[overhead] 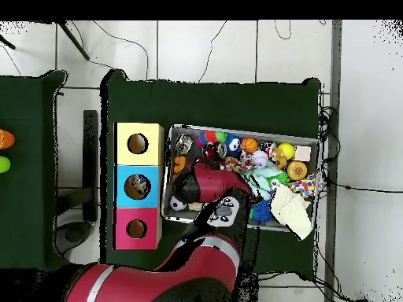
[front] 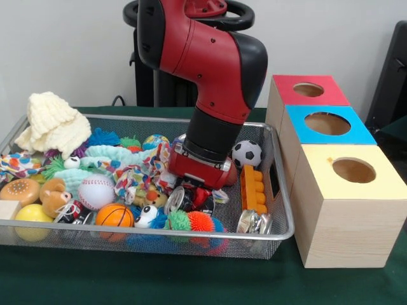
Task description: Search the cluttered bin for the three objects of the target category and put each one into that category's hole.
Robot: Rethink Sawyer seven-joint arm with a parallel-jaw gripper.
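Green worktop [front: 63,279], mesh bin [front: 280,235] crammed edge to edge; gripper [front: 191,190] buried mid-clutter beside the soccer ball [front: 247,153], can't tell how its jaws stand.

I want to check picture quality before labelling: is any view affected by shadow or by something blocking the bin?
Front view: even light, no strong glare; the arm covers the bin's middle, and the claw is sunk among the toys. Overhead view: the arm hides the bin's near side, and the toys look small and hard to tell apart.
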